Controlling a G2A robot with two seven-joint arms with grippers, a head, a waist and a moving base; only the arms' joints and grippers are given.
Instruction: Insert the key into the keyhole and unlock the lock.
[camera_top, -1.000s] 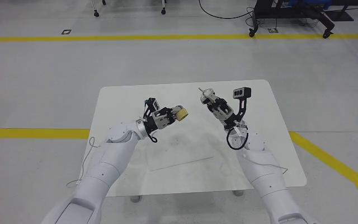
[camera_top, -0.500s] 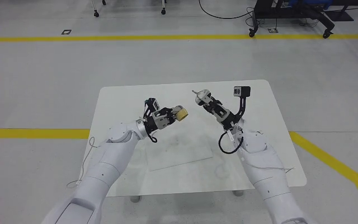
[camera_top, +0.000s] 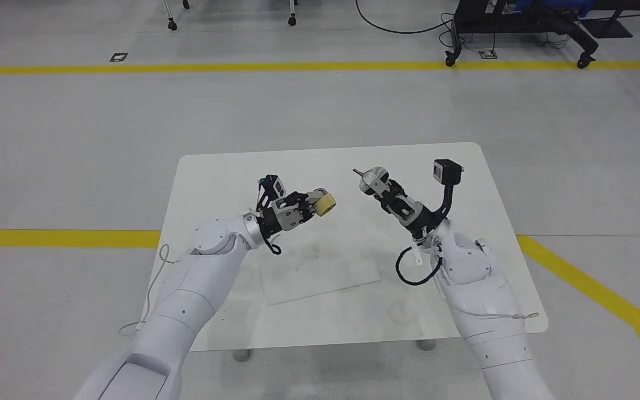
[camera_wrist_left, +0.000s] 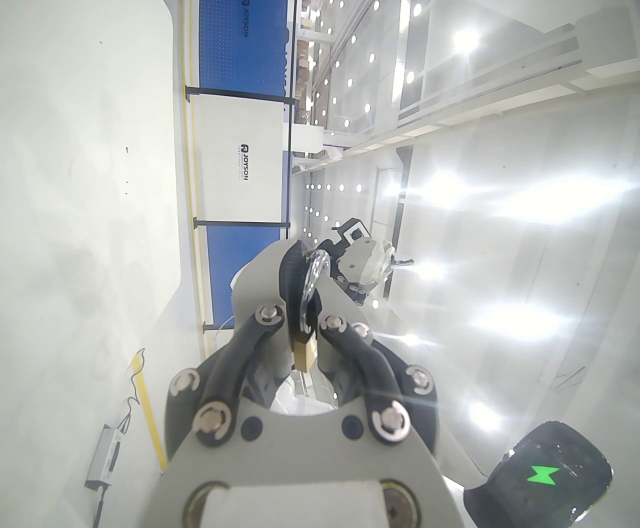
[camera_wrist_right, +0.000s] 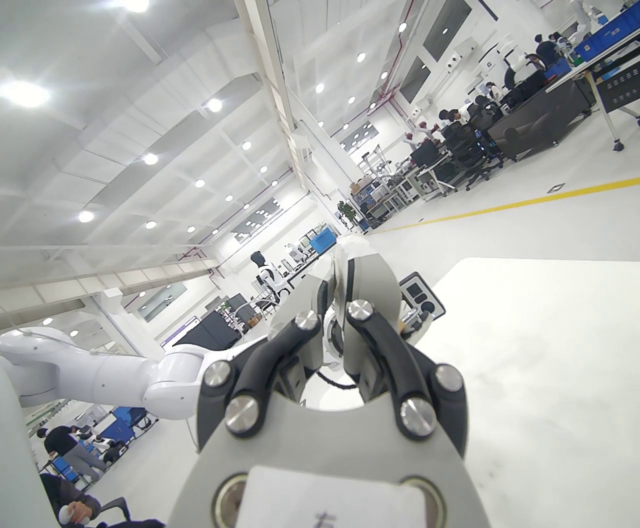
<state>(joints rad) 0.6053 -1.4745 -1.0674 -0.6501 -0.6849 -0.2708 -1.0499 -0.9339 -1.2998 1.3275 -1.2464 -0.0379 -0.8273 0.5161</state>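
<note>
Gripping the lock (camera_top: 325, 203), the left tool (camera_top: 309, 205) faces the right tool (camera_top: 372, 181), clenched on the key (camera_top: 359, 173).

The lock (camera_top: 326, 204) has a brass-yellow body, and its shackle (camera_wrist_left: 312, 280) is shiny silver. The left pincer (camera_top: 312, 203) is pale grey with black links and silver screw heads; the right pincer (camera_top: 371, 181) has the same colours. The key (camera_top: 358, 172) shows as a thin dark sliver, its exact colour not clear. The counter (camera_top: 230, 190) is plain white, with faint grey smudges near the middle of the top view. The floor (camera_top: 100, 130) is light grey, crossed by yellow lines (camera_top: 200, 68) near the frame's top and at its left and right edges.
</note>
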